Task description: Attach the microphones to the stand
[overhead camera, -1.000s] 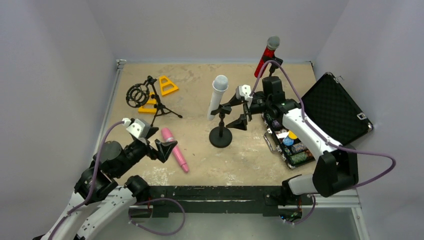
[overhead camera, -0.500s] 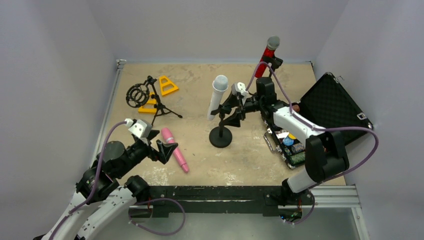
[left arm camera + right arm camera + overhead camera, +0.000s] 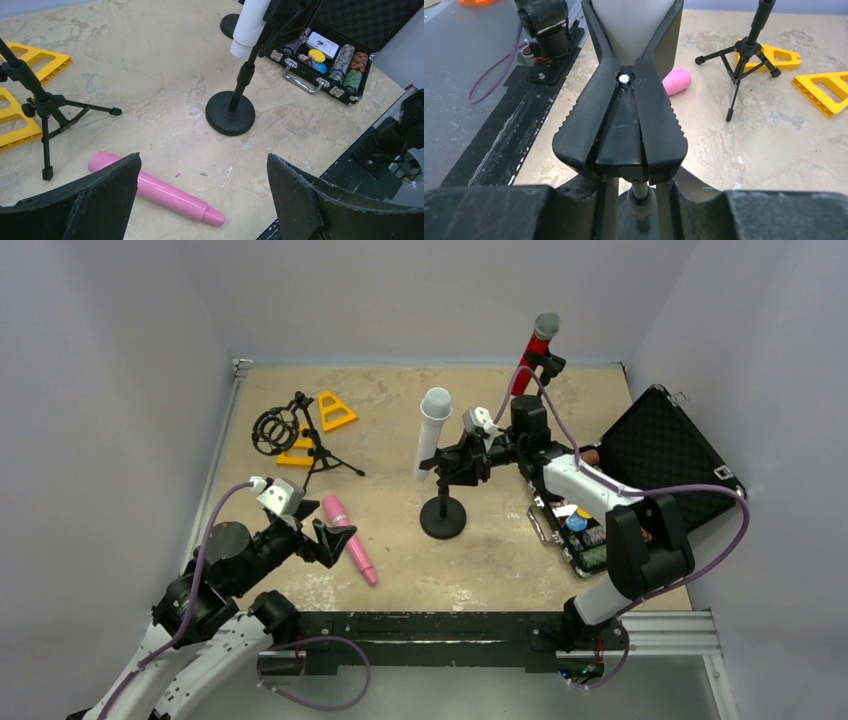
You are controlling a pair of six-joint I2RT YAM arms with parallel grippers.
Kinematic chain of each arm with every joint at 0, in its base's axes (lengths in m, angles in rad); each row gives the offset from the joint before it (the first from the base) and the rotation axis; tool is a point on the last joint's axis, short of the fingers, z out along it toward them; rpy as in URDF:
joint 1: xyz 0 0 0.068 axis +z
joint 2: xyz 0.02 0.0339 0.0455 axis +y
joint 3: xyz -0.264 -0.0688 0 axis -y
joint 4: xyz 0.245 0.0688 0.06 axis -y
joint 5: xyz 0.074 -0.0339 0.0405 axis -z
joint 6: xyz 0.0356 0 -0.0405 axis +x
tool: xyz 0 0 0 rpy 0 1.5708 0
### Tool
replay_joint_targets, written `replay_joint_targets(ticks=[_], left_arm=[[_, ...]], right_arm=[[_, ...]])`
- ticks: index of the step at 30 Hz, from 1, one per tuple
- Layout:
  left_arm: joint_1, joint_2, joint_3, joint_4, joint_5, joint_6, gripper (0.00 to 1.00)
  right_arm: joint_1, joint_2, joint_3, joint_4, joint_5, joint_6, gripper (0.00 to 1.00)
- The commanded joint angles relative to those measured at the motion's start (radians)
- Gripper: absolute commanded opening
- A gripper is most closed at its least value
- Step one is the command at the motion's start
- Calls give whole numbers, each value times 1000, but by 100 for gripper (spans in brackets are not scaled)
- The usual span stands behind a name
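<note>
The white microphone (image 3: 431, 430) sits tilted in the black spring clip (image 3: 620, 125) of the round-based stand (image 3: 442, 516) at mid table. My right gripper (image 3: 462, 455) is shut on the stand's post just under the clip from the right, its fingers pressing both sides (image 3: 639, 185). The pink microphone (image 3: 360, 558) lies flat on the table at the near left. My left gripper (image 3: 335, 533) hangs open well above it, jaws wide, nothing between them (image 3: 202, 170). The red microphone (image 3: 531, 352) stands clipped in a stand at the back.
A small black tripod (image 3: 315, 445), a black ring mount (image 3: 272, 430) and yellow triangular pieces (image 3: 336, 412) lie at the far left. An open black case (image 3: 665, 455) with chips is on the right. A black rail (image 3: 450, 625) runs along the near edge.
My right gripper moved left to the stand's clip and closed on the post under it. The left arm and the pink microphone stayed put.
</note>
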Motion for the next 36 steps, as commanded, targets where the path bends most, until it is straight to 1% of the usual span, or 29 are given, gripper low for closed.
replay_joint_targets(ticks=[1, 3, 5, 8, 10, 14, 18, 21, 23, 25, 27, 29, 36], left_arm=[[4, 12, 10, 25, 9, -11, 99], [4, 14, 17, 23, 9, -9, 99], [4, 14, 24, 19, 9, -6, 99], [4, 13, 30, 12, 7, -5, 99], [4, 10, 31, 8, 6, -5, 99], [4, 15, 31, 9, 5, -1, 99], [4, 24, 36, 10, 5, 3, 99], [4, 21, 37, 8, 5, 2, 99], [4, 17, 37, 4, 5, 0, 99], [4, 13, 36, 5, 5, -1, 99], [4, 12, 34, 8, 5, -2, 99], [4, 13, 30, 13, 9, -4, 99], [4, -1, 31, 11, 14, -15, 99]], right_arm=[[2, 4, 100, -85, -2, -117, 7], [-4, 24, 156, -108, 36, -147, 7], [-22, 51, 209, -83, 84, -134, 6], [-53, 96, 272, 8, 184, -79, 6], [-76, 129, 298, 91, 244, -11, 6], [-97, 186, 340, 202, 397, 35, 7], [-105, 242, 375, 229, 458, 59, 8], [-110, 248, 360, 252, 492, 81, 11], [-117, 241, 346, 257, 487, 105, 14], [-124, 229, 330, 248, 472, 112, 22], [-127, 208, 304, 246, 473, 113, 34], [-129, 188, 286, 235, 470, 114, 45], [-136, 135, 247, 168, 488, 138, 65]])
